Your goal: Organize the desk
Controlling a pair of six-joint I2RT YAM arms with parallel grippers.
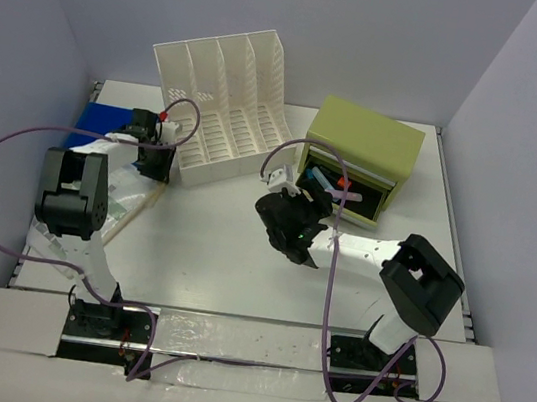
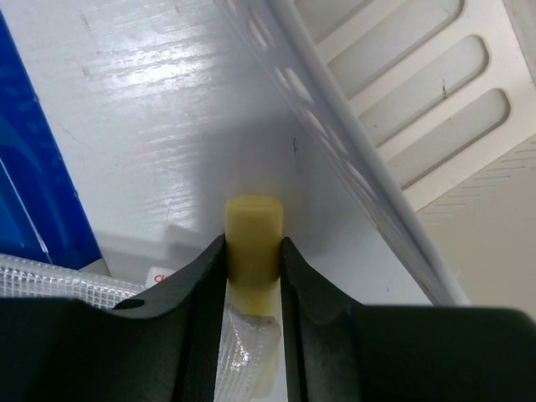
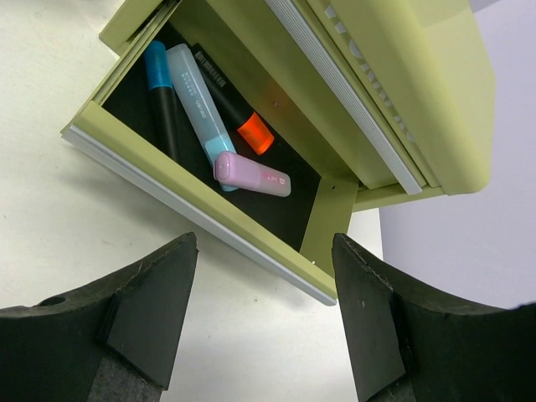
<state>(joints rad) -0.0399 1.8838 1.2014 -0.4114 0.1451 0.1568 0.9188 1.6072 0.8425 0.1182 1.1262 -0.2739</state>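
Pinching clear pouch's pale yellow edge strip just behind its tip with left pincer (image 2: 253,251), probably light, stiff, slick; right pincer (image 3: 264,251) gaping wide near drawer (image 3: 167,188).

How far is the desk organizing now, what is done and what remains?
Done: four pens lie in the open drawer. In hand: the left end effector is shut on the pale yellow edge strip of a clear pouch beside the file rack. Remaining: a flat blue item and the clear pouch lie on the desk; the right end effector is open and empty.
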